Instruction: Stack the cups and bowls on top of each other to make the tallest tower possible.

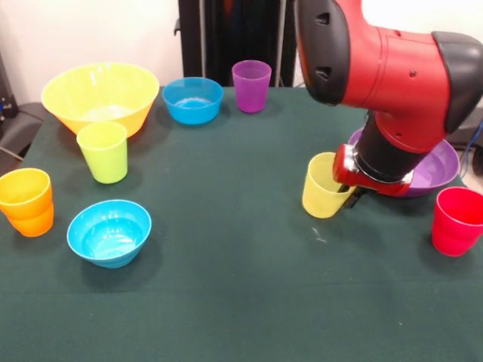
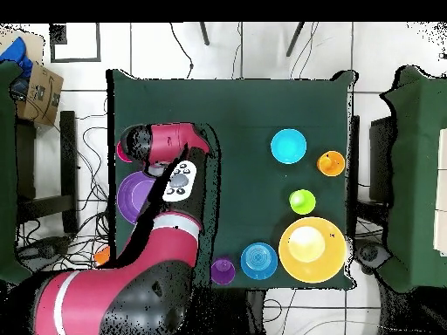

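My gripper [image 1: 346,194] is shut on the rim of a yellow cup [image 1: 323,188], which is tilted at the table's right side in the front view. Just behind the arm lies the wide purple bowl [image 1: 441,167] [image 2: 131,194]. A red cup [image 1: 457,220] stands to its right. At the left are a lime green cup [image 1: 104,151] [image 2: 302,201], an orange cup [image 1: 27,202] [image 2: 331,162] and a blue bowl [image 1: 109,232] [image 2: 288,146]. At the back are a large yellow bowl [image 1: 100,96] [image 2: 312,249], a second blue bowl [image 1: 192,99] [image 2: 258,260] and a purple cup [image 1: 251,85] [image 2: 223,270]. No stack stands. In the overhead view the arm hides the yellow cup.
The dark green table [image 1: 226,302] has open cloth across its middle and front. The red and black arm [image 2: 166,166] reaches over the purple bowl's side. Cables and furniture surround the table on the floor.
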`<state>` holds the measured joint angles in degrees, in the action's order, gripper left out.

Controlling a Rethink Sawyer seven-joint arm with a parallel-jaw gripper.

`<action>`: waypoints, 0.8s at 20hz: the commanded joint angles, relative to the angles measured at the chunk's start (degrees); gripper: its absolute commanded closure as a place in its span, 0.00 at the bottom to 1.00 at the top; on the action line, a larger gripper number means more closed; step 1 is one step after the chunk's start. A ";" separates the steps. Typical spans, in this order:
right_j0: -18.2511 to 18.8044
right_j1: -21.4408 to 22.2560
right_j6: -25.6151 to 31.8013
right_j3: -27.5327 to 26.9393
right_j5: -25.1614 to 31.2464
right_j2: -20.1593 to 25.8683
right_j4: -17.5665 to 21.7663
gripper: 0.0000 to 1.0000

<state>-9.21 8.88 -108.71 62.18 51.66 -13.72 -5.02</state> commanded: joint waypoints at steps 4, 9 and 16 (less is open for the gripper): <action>6.67 7.67 -1.90 13.10 -19.08 10.96 -0.10 1.00; 8.49 8.90 -1.54 13.62 -19.24 11.78 0.25 1.00; 10.21 9.45 -0.50 12.37 -16.54 12.41 0.66 1.00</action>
<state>0.32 17.37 -108.70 71.64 34.28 -9.37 -5.08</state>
